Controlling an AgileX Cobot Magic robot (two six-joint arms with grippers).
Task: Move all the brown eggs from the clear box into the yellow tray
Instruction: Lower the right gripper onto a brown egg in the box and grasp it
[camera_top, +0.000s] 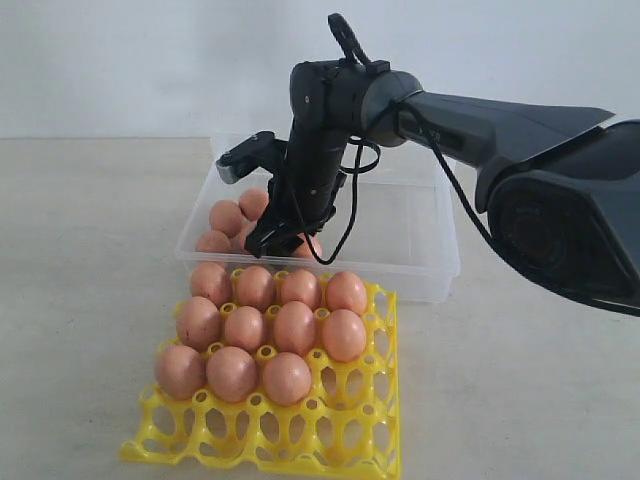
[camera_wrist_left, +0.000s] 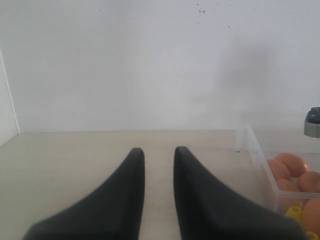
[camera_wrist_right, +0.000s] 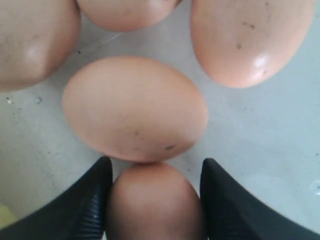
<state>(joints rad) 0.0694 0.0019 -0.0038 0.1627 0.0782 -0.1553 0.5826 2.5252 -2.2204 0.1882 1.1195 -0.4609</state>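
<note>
My right gripper (camera_top: 285, 238) reaches down into the left part of the clear box (camera_top: 420, 230). In the right wrist view its fingers (camera_wrist_right: 90, 205) press both sides of one brown egg (camera_wrist_right: 155, 200) that still lies on the box floor and touches a second egg (camera_wrist_right: 135, 107). More brown eggs (camera_top: 228, 217) lie beside it in the box. The yellow tray (camera_top: 370, 440) in front holds several eggs (camera_top: 295, 328) in its rear rows; its front row of cups is bare. My left gripper (camera_wrist_left: 159, 150) hovers open over the table with nothing between its fingers.
The clear box's wall (camera_wrist_left: 255, 150) and a corner of the yellow tray (camera_wrist_left: 295, 212) stand to one side of the left gripper. The right arm's black cable (camera_top: 352, 200) hangs over the box. A white wall closes off the back.
</note>
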